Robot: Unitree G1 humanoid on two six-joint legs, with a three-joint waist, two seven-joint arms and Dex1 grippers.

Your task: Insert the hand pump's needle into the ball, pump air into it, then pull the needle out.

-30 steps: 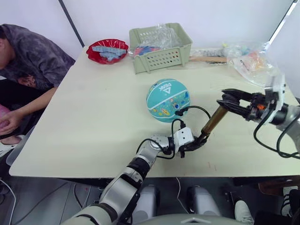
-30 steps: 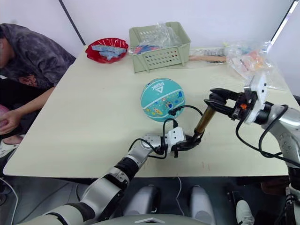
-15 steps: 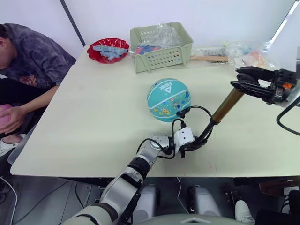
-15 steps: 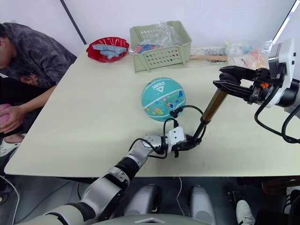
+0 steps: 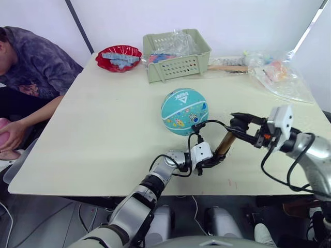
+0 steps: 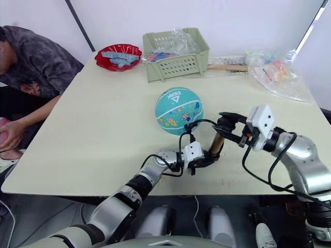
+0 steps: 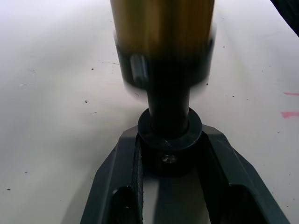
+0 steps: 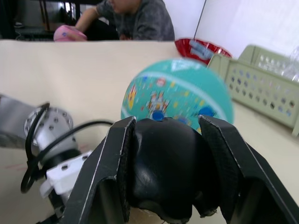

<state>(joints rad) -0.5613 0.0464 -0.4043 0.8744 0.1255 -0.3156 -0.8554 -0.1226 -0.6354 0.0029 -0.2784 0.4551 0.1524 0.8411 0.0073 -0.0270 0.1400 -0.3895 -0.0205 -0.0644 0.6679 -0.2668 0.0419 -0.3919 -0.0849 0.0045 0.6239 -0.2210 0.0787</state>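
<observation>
The teal-blue ball (image 5: 184,111) rests mid-table. Just in front of it the hand pump (image 5: 225,143) stands tilted, brass cylinder up. My left gripper (image 5: 212,160) is shut on its black bottom cap (image 7: 169,140). My right gripper (image 5: 241,124) is shut on the black T-handle (image 8: 163,172) at the top, pressed close to the cylinder. The thin black hose (image 5: 212,122) loops from the pump to a small black fitting (image 5: 196,127) against the ball's near side. The needle is too small to see there.
A green basket (image 5: 176,54) with plastic bags, a red bowl (image 5: 119,56) and clear bags (image 5: 279,75) line the table's far edge. A person (image 5: 31,67) sits at the left side. The table's front edge (image 5: 103,188) runs just nearer to me than my left gripper.
My right gripper first pulled the handle up and to the right, drawing the pump rod out, then pushed it back down onto the cylinder. The left gripper kept hold of the base.
</observation>
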